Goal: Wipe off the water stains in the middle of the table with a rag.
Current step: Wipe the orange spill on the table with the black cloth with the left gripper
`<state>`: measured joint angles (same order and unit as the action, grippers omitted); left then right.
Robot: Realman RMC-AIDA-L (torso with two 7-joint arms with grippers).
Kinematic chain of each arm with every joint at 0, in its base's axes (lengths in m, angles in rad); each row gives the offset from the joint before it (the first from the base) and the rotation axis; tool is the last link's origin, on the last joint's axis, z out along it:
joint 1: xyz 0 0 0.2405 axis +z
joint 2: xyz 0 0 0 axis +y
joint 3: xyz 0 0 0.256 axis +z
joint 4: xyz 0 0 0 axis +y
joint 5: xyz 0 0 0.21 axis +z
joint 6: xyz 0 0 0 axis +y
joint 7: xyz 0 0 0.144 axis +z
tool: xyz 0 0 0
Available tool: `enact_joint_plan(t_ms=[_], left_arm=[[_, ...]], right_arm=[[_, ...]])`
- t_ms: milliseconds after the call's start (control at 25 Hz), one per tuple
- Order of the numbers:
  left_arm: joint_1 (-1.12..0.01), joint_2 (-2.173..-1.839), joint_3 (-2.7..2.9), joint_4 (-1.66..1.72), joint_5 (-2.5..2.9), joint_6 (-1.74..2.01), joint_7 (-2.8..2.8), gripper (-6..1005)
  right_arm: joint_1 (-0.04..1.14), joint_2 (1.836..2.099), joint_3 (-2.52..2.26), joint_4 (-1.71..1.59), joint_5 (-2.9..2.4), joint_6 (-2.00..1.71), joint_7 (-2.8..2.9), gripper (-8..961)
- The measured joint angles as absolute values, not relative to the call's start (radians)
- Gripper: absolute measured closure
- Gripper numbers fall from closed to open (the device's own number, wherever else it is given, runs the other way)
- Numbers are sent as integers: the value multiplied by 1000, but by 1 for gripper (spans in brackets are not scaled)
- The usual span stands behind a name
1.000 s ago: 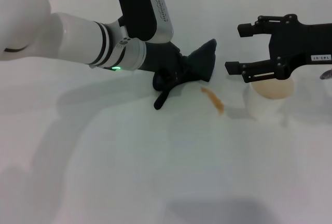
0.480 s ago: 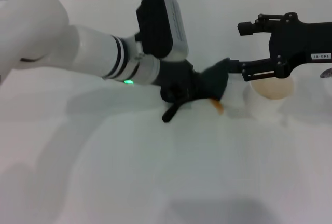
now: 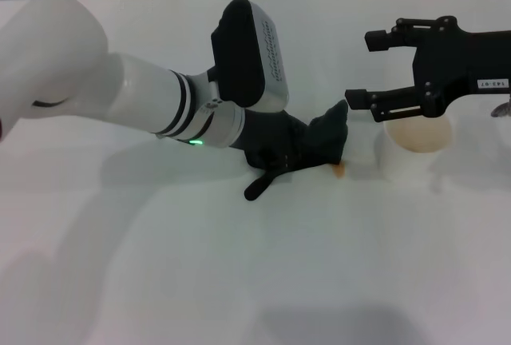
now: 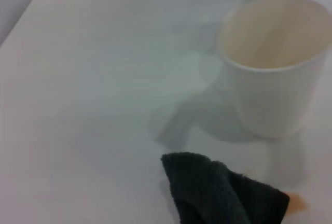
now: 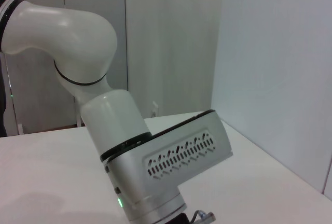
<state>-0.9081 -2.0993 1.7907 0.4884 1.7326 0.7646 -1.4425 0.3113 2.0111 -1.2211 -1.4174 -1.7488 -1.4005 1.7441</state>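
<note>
The water stains [image 3: 339,171] are now almost entirely under the rag [image 3: 307,147]: I can make out only a small orange sliver at the cloth's near right corner in the head view, and the same amber edge [image 4: 294,201] poking out beside the dark terry [image 4: 223,193] in my left wrist view. A second ago a long orange streak lay bare on the table [image 3: 239,281] to the right of the cloth; half a second ago the rag had already slid onto most of it. So the stroke is working, and I judge the wipe about midway, with that last sliver still to cover.

My left gripper [image 3: 275,145] is clenched on the rag, pressing it down near the table's middle, its narrow tail trailing toward me.

Just beside the rag stands a white paper cup [image 3: 413,147], and my right gripper [image 3: 357,69] hangs over it, fingers spread and grasping nothing, unchanged over the last second. If I push the cloth farther right, I risk bumping that cup.
</note>
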Motion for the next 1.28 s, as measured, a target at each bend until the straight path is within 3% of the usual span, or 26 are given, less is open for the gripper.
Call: enact_joint_plan(t_ms=[1280], left_arm=[[-910,-2084,1854,495,1702,811,-1467,915]], right_arm=[[320,2003,-1152,-1353,-1782,-1385,1745,99]])
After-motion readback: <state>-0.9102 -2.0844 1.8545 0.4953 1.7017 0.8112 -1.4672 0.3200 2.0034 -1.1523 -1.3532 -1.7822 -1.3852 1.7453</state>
